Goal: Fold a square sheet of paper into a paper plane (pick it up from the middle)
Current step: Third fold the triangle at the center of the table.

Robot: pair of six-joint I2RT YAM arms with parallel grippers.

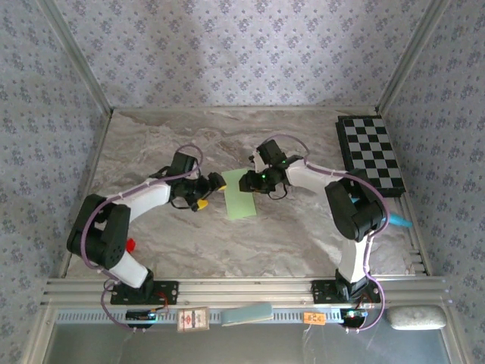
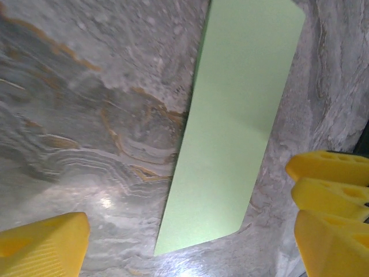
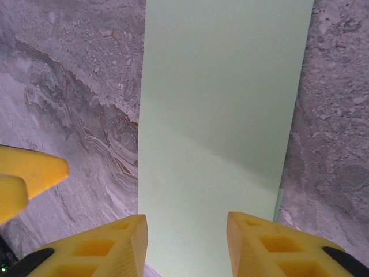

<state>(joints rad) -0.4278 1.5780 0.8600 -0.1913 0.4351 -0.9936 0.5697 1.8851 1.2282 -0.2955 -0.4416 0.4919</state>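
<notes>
The sheet of paper (image 1: 242, 196) is pale green and lies flat on the marble table (image 1: 151, 144) as a long narrow rectangle. My left gripper (image 1: 208, 193) stands open just off its left edge, and its yellow fingers straddle the paper's (image 2: 230, 115) corner without touching it. My right gripper (image 1: 251, 183) hovers over the far end of the paper. In the right wrist view the paper (image 3: 219, 115) runs away from the right gripper (image 3: 187, 248), whose jaws stand apart with the flat sheet beneath the gap. In the left wrist view the left gripper (image 2: 190, 242) holds nothing.
A black-and-white checkerboard (image 1: 371, 155) lies at the back right. A light-blue card (image 1: 246, 313) and a small tag (image 1: 194, 319) rest on the front rail, with a grey pad (image 1: 415, 317) at its right end. Patterned walls close in three sides.
</notes>
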